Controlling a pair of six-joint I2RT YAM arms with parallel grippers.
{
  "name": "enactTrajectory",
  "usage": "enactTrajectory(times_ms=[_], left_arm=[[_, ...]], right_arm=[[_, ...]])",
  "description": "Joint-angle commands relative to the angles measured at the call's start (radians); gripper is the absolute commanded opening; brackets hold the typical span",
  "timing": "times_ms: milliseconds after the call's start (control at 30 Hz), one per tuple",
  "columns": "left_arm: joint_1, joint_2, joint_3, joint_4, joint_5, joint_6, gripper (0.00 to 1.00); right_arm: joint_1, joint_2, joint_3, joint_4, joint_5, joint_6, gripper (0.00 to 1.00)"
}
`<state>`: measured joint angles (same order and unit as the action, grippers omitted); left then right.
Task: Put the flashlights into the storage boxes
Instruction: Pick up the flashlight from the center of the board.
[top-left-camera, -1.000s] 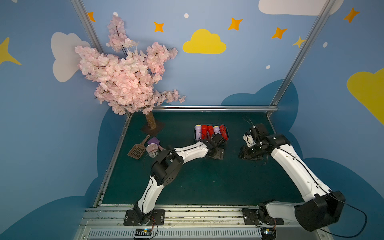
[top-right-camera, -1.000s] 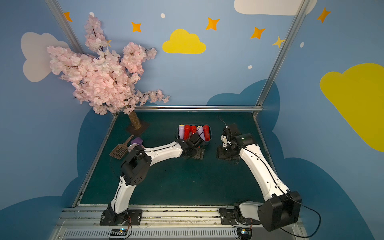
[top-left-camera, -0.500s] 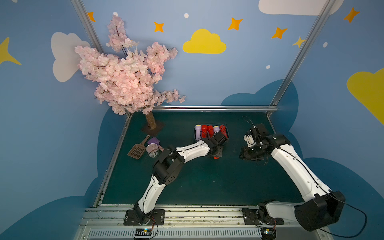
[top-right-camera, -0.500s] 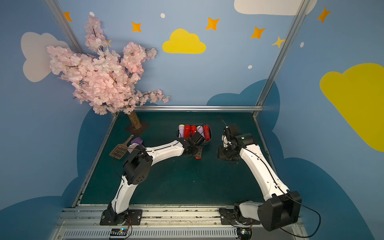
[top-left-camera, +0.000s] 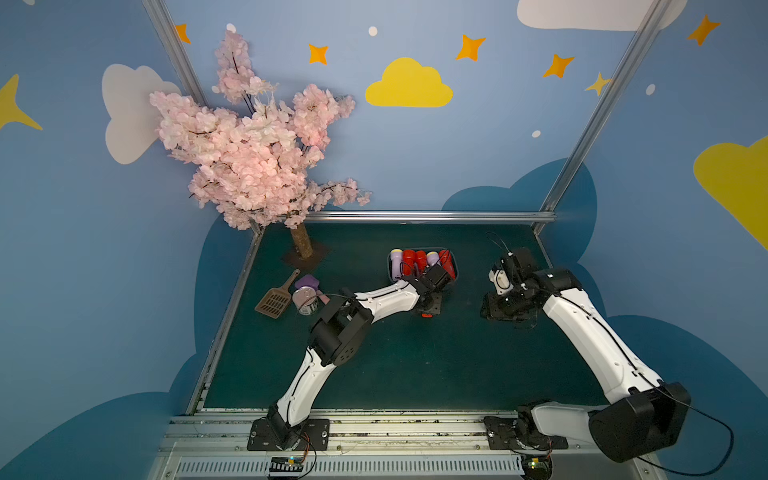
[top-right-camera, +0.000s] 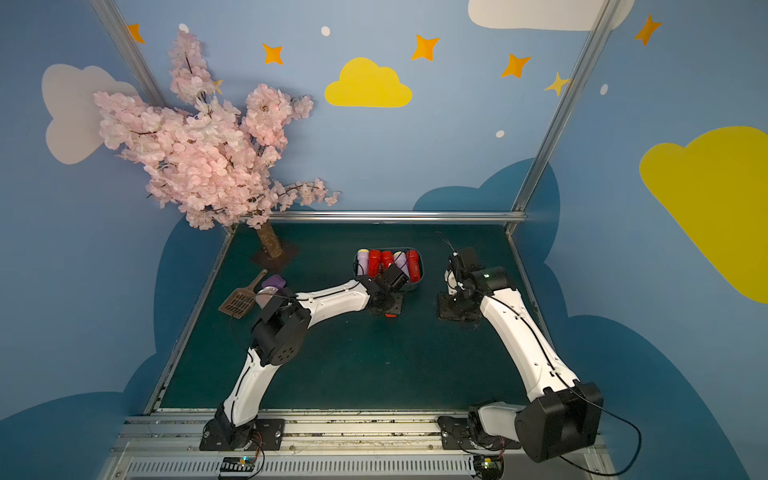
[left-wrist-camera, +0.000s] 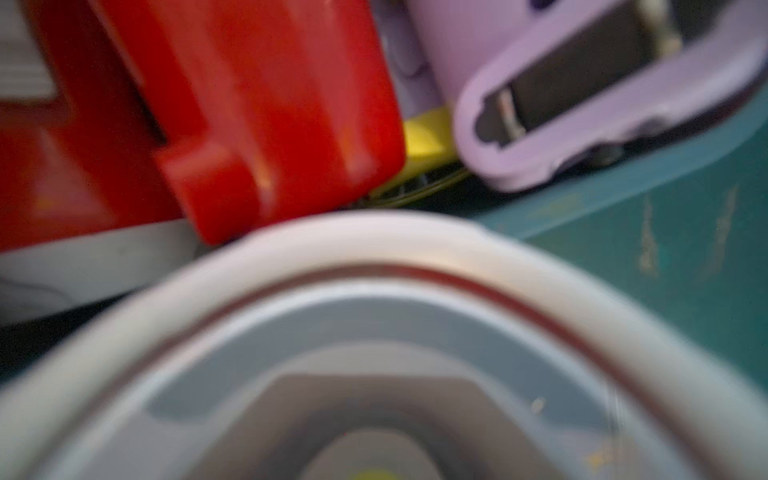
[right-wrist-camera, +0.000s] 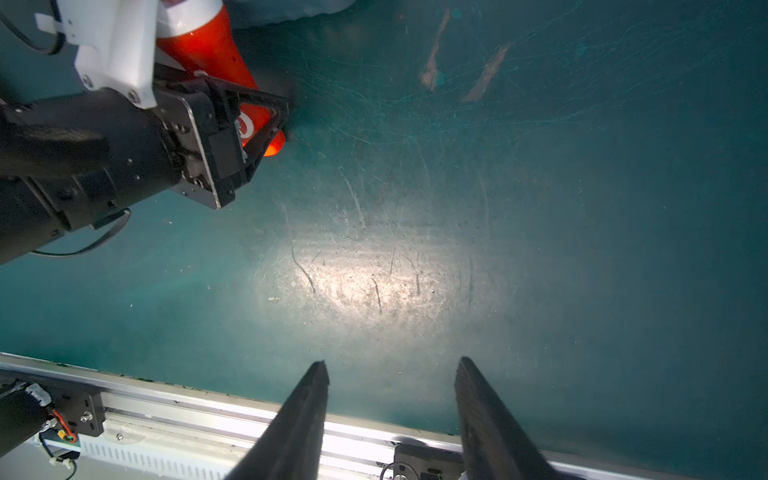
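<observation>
A: Ground?
B: Green surface (top-left-camera: 415, 365), scuffed. Pink tree (top-left-camera: 249, 158) in the far left corner.
A: Tub?
B: Tub (top-right-camera: 419, 280) toward the back, about mid-width. Flashlights (top-left-camera: 415, 259) lie packed side by side in it, red and lavender.
A: Claws?
B: Left claw (right-wrist-camera: 259, 133) just in front of the tub, closed around a red flashlight (right-wrist-camera: 208, 45) lifted off the surface. Right claw (right-wrist-camera: 390, 361) well off to the side, partly open, empty, over bare surface.
A: Small stuff?
B: Scoop (top-left-camera: 274, 301) and jar (top-left-camera: 305, 301) side by side near the tree, well apart from the tub.
</observation>
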<state>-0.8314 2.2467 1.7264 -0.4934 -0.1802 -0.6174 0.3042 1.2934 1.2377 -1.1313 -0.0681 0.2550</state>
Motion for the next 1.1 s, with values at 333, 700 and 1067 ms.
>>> enactTrajectory(times_ms=[333,700,1067], left_arm=[[0.003,-0.066,0.040,-0.078,0.010,0.022,0.28],[0.006,-0.079,0.118,-0.133,0.015,0.046,0.29],[0.076,0.003,0.336,-0.216,0.043,0.076,0.29]], right_arm=[[-0.006,0.000,-0.002,-0.005,-0.015,0.004,0.51],[-0.009,0.007,-0.014,0.022,-0.025,0.007,0.51],[-0.017,0.021,0.010,0.050,-0.013,0.015,0.51]])
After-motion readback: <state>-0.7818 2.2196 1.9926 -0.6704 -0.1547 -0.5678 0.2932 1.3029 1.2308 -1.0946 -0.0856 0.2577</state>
